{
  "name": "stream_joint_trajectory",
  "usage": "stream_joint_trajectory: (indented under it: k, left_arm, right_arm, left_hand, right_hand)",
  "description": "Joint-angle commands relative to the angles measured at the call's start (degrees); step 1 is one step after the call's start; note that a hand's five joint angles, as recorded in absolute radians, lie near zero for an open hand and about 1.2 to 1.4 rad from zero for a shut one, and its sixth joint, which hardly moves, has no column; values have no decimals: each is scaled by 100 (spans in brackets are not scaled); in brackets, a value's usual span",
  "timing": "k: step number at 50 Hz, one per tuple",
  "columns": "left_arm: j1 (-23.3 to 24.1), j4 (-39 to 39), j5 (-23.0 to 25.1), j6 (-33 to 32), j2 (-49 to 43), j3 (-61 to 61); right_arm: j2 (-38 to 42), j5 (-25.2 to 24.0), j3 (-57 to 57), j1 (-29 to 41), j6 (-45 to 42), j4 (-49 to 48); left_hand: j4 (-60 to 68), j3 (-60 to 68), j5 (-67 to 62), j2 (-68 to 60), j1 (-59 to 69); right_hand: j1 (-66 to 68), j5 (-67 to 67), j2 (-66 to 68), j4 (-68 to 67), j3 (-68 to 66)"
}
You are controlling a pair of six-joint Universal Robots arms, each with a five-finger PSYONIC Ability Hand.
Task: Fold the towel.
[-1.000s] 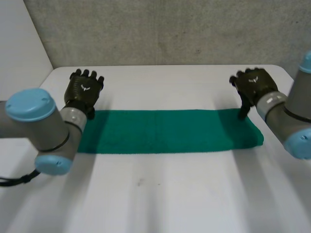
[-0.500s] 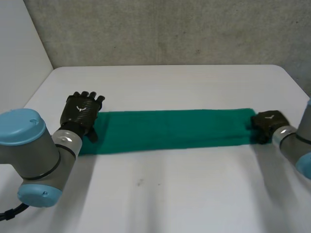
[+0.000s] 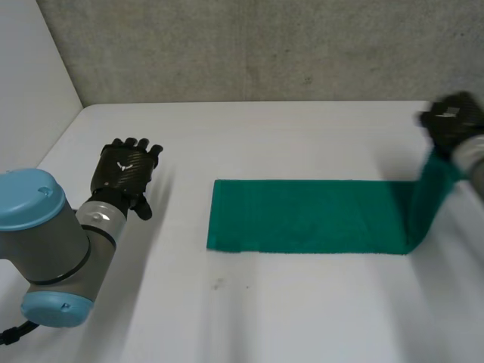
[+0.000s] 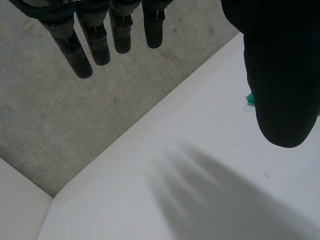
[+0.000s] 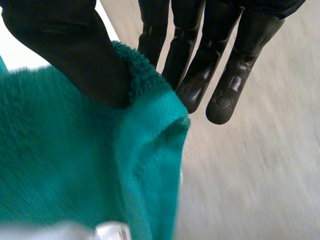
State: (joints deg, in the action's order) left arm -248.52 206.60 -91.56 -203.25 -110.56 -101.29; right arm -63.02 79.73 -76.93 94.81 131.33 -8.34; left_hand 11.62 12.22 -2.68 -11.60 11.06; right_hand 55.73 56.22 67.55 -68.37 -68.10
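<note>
Head view puts my left hand [image 3: 125, 172] near the desk's [image 3: 265, 318] left edge, well apart from the towel [image 3: 302, 215]; its fingers [image 4: 85, 45] hang straight and spread, holding nothing. The green towel lies as a long flat strip from the desk's middle toward its right edge. There my right hand [image 3: 454, 125] holds its end up off the white surface, thumb pinching the cloth against my fingers [image 5: 225, 90]. It looks like soft, fluffy terry, and I judge it light and limp: it will droop and drag rather than slip. The best hold is a corner or the short edge, pinched deep.
</note>
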Motion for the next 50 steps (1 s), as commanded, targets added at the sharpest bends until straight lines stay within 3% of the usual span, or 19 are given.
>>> stream_joint_trajectory:
  k: [1,6,12,13,14,19,25,27,33,40,50]
  left_arm:
    - [6,-32,-11,4,43,4]
    - [41,-32,-2,4,79,21]
    - [207,-5,-10,4,53,74]
    - [234,-5,-11,-4,17,100]
    - [269,-5,-19,-4,8,109]
    - [646,47,7,4,-149,310]
    - [1068,56,-11,153,-387,812]
    - [1121,47,-11,206,-431,899]
    - [1683,-14,7,882,-1062,1742]
    - [2071,-321,42,1103,-1907,2543]
    - [2106,-814,25,1112,-2602,3229]
  right_arm:
    - [17,-528,169,1803,50,-62]
    - [832,-1029,476,2988,7,-71]
    - [1581,-1056,819,3606,-46,-45]
    - [1660,-1048,854,3615,-46,-19]
    - [1783,-995,890,3615,-46,8]
    - [1820,-574,846,3571,50,-1]
    - [1107,165,468,3325,472,17]
    - [520,411,-75,2764,1095,17]
    - [44,332,-1156,2007,1843,35]
    - [-61,-105,-2263,1025,1843,-263]
    - [-79,-257,-2476,899,1949,-484]
  left_hand:
    - [-162,-222,268,160,-106]
    - [-162,-222,268,160,-106]
    - [-162,-222,268,160,-106]
    - [-162,-222,268,160,-106]
    - [-162,-222,268,160,-106]
    - [-162,-222,268,160,-106]
    - [-162,-222,268,160,-106]
    - [-162,-222,268,160,-106]
    - [-162,-222,268,160,-106]
    - [-157,-217,264,155,-101]
    - [-73,-133,180,71,-17]
  right_hand:
    - [2427,1378,1245,-1163,-1190]
    - [2427,1378,1245,-1163,-1190]
    - [2427,1378,1245,-1163,-1190]
    - [1900,852,718,-636,-663]
    - [146,-902,-1036,1118,1091]
    - [-4573,-5622,-5755,5837,5810]
    - [-4573,-5622,-5755,5837,5810]
    - [-4573,-5622,-5755,5837,5810]
    - [-4573,-5622,-5755,5837,5810]
    - [-4573,-5622,-5755,5837,5810]
    - [-4094,-5143,-5277,5359,5331]
